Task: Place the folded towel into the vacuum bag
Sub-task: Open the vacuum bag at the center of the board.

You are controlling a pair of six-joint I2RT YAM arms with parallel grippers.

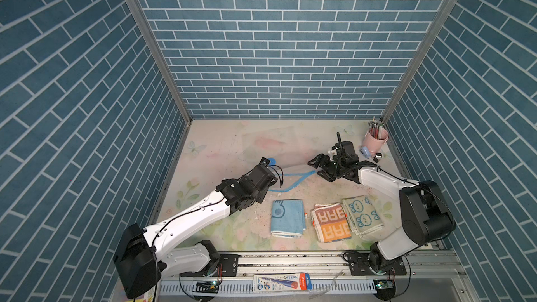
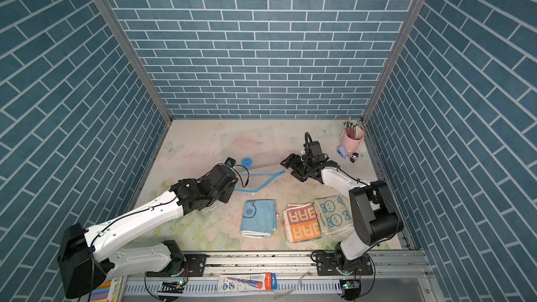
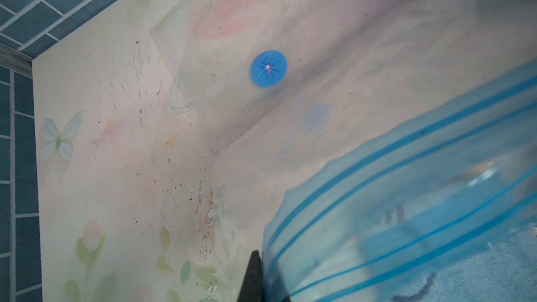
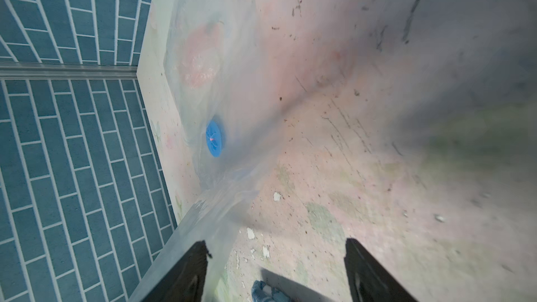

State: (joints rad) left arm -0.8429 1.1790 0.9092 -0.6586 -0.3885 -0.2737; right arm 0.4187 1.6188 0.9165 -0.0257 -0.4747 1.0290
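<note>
Vacuum bag: zip edge in left gripper, right gripper alongside

Far-left mat lies open (vacuum bag spans centre).

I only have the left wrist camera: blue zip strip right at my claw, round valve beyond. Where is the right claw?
Observer: The right claw stands open at the right end of the mouth of the vacuum bag; film lies against one finger, ungripped.
Operator: What's waiting to go in?
Observer: Three folded towels in a row outside the bag: a blue towel, an orange lettered towel, a bunny-print towel.
Operator: Any clutter nearby?
Observer: A pink pen cup stands in the far right corner.
</note>
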